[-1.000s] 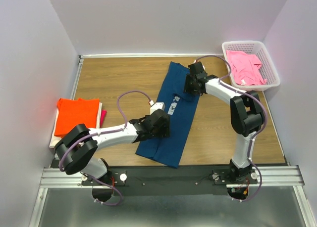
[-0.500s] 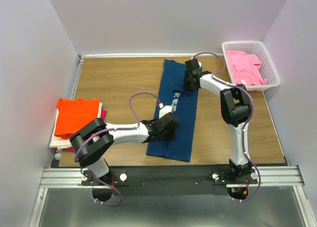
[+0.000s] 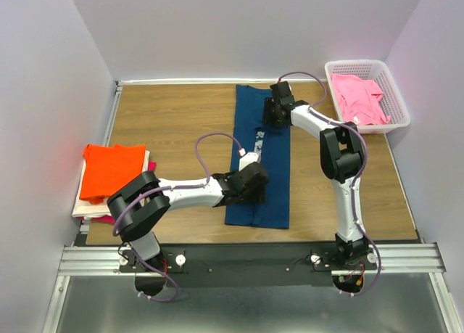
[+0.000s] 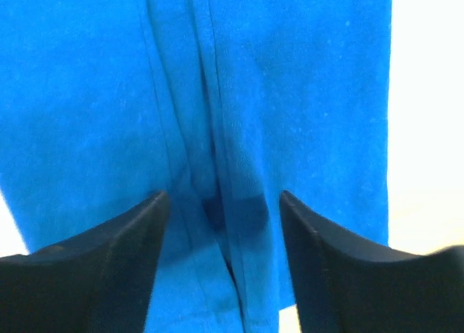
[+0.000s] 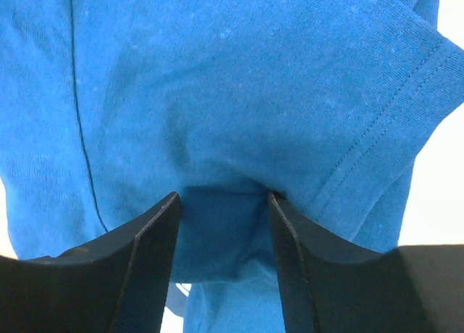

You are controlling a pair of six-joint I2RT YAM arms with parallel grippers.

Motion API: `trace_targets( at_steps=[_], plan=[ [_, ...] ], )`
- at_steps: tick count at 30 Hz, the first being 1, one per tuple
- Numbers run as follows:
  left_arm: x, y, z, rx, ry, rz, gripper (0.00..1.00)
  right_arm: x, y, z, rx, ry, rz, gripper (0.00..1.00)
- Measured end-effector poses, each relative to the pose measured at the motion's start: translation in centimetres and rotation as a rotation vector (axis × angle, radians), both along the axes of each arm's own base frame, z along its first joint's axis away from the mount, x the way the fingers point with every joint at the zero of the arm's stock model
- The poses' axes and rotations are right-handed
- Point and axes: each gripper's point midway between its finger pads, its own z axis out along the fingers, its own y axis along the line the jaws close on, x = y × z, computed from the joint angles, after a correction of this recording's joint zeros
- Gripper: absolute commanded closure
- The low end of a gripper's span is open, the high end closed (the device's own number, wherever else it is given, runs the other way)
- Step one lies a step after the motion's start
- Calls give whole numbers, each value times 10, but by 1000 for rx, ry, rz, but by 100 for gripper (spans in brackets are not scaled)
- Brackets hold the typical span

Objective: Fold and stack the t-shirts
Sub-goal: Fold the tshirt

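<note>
Navy t-shirt point(image 3: 274, 170): folded into a long narrow strip and lying flat on the table point(image 3: 174, 122), running from the middle of the far edge almost to the near edge; its white print point(image 3: 257, 146) faces up.
Left jaws: down on the near part of the strip, open over its cloth; in the wrist view the dark fingers point(image 4: 109, 275) flank a raised fold.
Right jaws: at the far end of the strip, open over bunched cloth beside a sleeve hem point(image 5: 377, 122).
Orange t-shirt point(image 3: 110, 170): folded, on top of a pile at the left edge.
Beneath it: a white t-shirt point(image 3: 78, 206) and a magenta t-shirt point(image 3: 151, 172), only their edges showing.
Pink t-shirt point(image 3: 359, 97): crumpled inside the white basket point(image 3: 366, 63) at the far right corner.
</note>
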Motion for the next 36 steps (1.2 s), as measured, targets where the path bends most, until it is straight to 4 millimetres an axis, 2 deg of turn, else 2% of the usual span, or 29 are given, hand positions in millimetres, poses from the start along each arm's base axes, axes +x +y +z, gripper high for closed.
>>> trace_targets(
  at_steps=[2, 4, 6, 7, 9, 11, 13, 15, 20, 24, 25, 29, 32, 33, 35, 36],
  plan=[
    [0, 1, 8, -5, -7, -3, 17, -2, -1, 3, -1, 2, 2, 37],
    [1, 1, 20, -25, -20, -1, 17, -7, -3, 12, 1, 2, 3, 37],
    [5, 3, 38, -58, -43, 9, 24, -11, -4, 24, 10, -10, 4, 37],
    [7, 5, 47, -74, -55, 13, 33, -14, -5, 33, 15, -20, 4, 38],
    [13, 8, 61, -101, -76, 27, 39, -20, -7, 59, 31, -56, 2, 39],
    [18, 13, 71, -118, -92, 44, 41, -23, -8, 76, 43, -81, 1, 40],
    [24, 17, 74, -118, -98, 60, 41, -31, -10, 93, 61, -105, -4, 41],
    [24, 20, 71, -111, -95, 63, 41, -39, -11, 99, 76, -104, -7, 44],
    [17, 30, 54, -77, -70, 64, 41, -78, -18, 83, 102, -39, -25, 47],
    [6, 43, 33, -37, -38, 63, 41, -130, -17, 58, 105, 40, -27, 50],
    [2, 48, 27, -27, -28, 63, 41, -143, -14, 54, 105, 54, -16, 50],
    [-11, 61, 13, -17, 6, 62, 41, -219, 8, 39, 118, 113, 53, 50],
    [-20, 70, 5, -18, 25, 64, 41, -268, 22, 34, 142, 138, 108, 50],
    [-23, 73, 4, -22, 31, 66, 41, -276, 24, 34, 149, 141, 115, 50],
    [-27, 76, 2, -30, 40, 71, 41, -302, 29, 30, 169, 156, 131, 55],
    [-30, 78, 1, -35, 44, 72, 41, -314, 31, 28, 176, 163, 139, 60]
  ],
)
